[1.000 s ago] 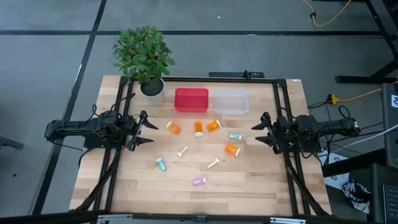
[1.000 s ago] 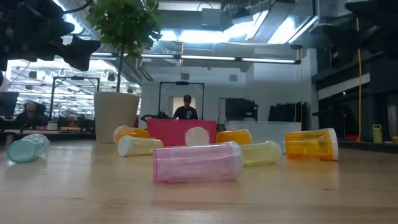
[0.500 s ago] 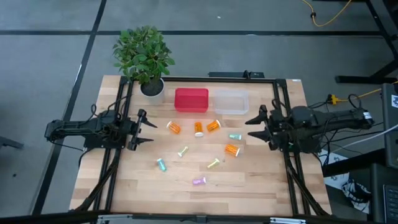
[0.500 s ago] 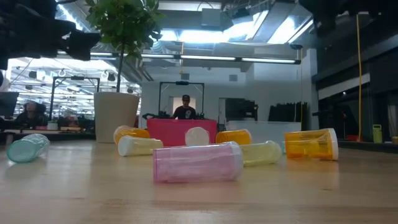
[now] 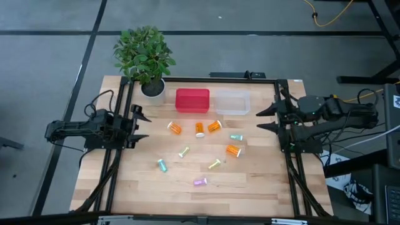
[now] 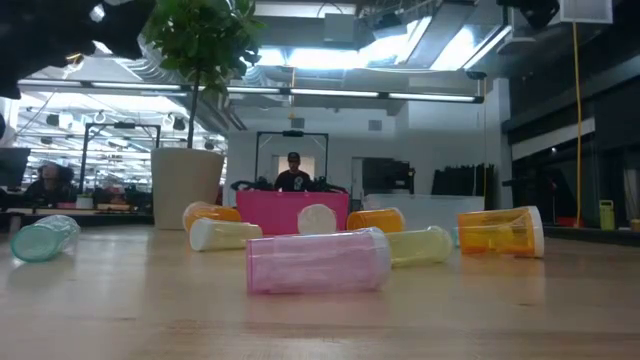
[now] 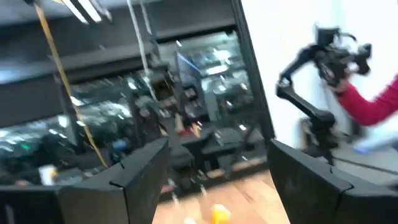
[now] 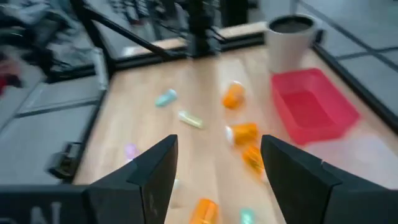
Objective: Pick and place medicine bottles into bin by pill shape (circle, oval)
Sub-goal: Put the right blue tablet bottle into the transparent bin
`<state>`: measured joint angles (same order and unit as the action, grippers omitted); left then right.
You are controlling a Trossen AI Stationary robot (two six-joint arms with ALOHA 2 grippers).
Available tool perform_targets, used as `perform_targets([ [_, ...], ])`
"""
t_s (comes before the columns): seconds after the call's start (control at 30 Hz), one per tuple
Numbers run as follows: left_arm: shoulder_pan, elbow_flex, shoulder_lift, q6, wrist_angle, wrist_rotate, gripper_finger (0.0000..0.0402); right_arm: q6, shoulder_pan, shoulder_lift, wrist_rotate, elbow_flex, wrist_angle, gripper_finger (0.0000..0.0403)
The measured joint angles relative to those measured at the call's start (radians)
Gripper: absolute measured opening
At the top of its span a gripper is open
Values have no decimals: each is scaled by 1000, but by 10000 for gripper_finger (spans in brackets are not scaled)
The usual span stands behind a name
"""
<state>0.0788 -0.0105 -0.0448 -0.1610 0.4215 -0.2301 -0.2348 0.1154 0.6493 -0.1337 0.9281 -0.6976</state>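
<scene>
Orange, teal, pale yellow and purple medicine bottles (image 5: pixel 199 129) lie loose across the middle of the wooden table (image 5: pixel 125 187). None sits in the red bin (image 5: pixel 192 100) or the clear bin (image 5: pixel 232 102) at the far edge, so sorting appears not yet begun and every bottle remains to be placed. The left gripper (image 5: pixel 139 124) hovers at the table's left edge, fingers spread, holding nothing. The right gripper (image 5: pixel 267 119) hovers at the right edge, just beside the clear bin, fingers likewise spread and empty.
</scene>
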Motion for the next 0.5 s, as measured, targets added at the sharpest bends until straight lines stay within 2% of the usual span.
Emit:
perform_targets([
  [0.1,0,0,-1,-7,24,114,267,-28,-18,5,-32,1,-52,233],
  [0.2,0,0,0,-10,61,283,267,-76,-36,9,-36,0,-87,233],
  [0.3,0,0,0,0,113,436,267,-105,-63,19,-121,0,-92,233],
  [0.4,0,-2,0,81,114,498,267,-140,-116,42,-218,13,-84,233],
  [0.5,0,-37,-1,128,-43,472,266,-157,-174,71,-220,34,-85,233],
])
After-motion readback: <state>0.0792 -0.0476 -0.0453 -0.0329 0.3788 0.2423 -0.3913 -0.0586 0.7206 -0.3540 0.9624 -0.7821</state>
